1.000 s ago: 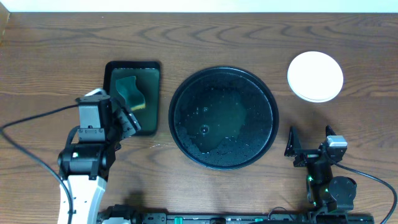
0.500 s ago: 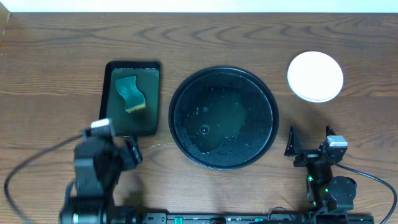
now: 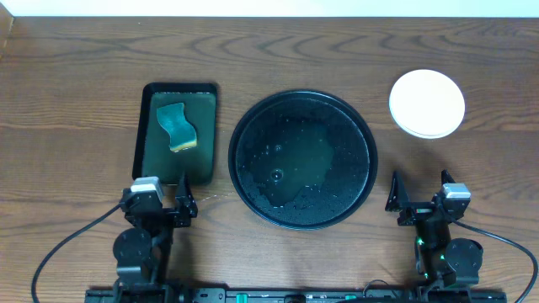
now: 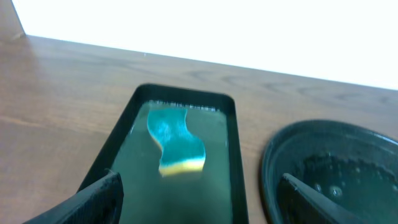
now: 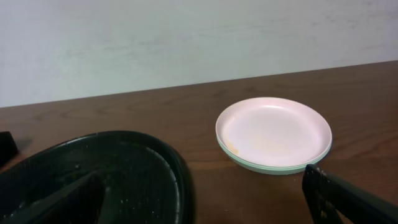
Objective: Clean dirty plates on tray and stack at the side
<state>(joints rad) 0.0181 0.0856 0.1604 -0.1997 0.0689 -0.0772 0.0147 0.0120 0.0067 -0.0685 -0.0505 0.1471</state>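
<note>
We see plates (image 3: 427,103) stacked on table, off right side of tray (image 3: 337,126); tray holds only water. Right gripper (image 3: 419,192) nearer, stack straight ahead of it. Left gripper (image 3: 160,202) faces sponge (image 3: 177,126). Both jaws spread wide, empty.

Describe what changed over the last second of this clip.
The left hand pulled back from over the rectangular tray toward the table's near edge. It is now open and empty. The sponge lies in that tray where it was. The right hand, the round black tray and the stacked plates did not move.
</note>
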